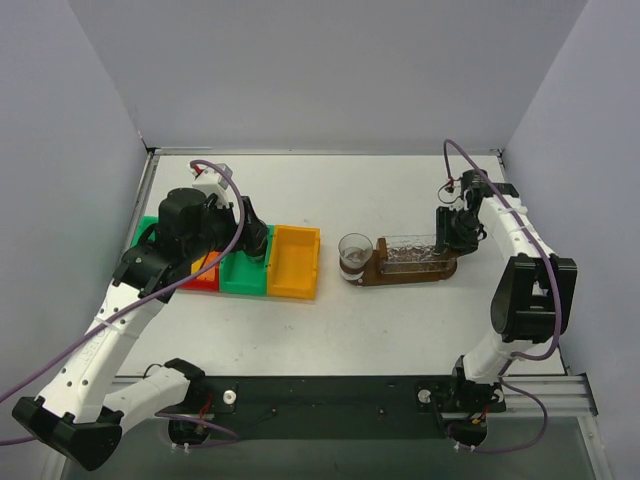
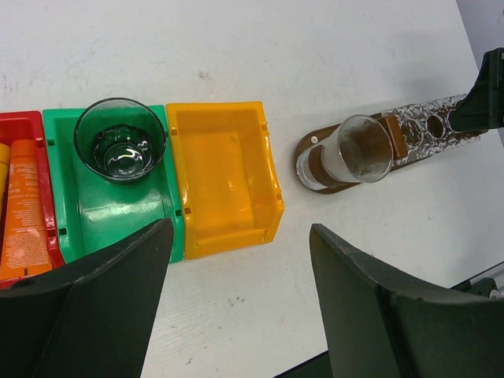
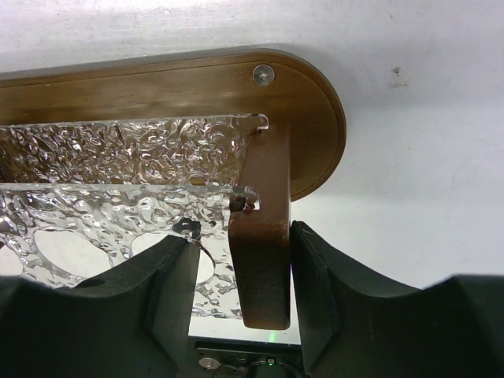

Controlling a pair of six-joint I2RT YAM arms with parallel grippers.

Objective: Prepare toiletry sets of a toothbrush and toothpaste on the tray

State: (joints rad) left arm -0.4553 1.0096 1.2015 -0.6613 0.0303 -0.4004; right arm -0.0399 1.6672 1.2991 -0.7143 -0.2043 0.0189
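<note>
Over on the left, the left arm hangs above a row of four plastic bins on the white table (image 1: 400,200). Its fingers (image 2: 118,299) stand wide apart with nothing between them, poised over the near edge of the bins.

The red rectangular plastic bin (image 2: 24,122) sits second from the left, and a small orange toothpaste tube (image 2: 22,205) lies lengthwise inside it. A sliver of something yellower shows just beside the tube at the edge of the view, and I can't tell what it is. Touching that bin is a green plastic bin (image 2: 110,213) with a clear drinking glass (image 2: 120,138) standing upright in its far half. Next in the row comes the yellow-orange plastic bin (image 2: 220,181).

Well apart to the right lies the long dark-brown wooden tray (image 3: 157,90) with rounded ends. A second clear glass (image 2: 358,150) stands upright on its left end, and a dimpled clear plastic rack (image 3: 126,150) with round holes runs along the rest of it.

At the tray's right end, the right arm's fingers (image 3: 315,276) are drawn in narrow around a brown wooden upright (image 3: 264,260) and hold it.
</note>
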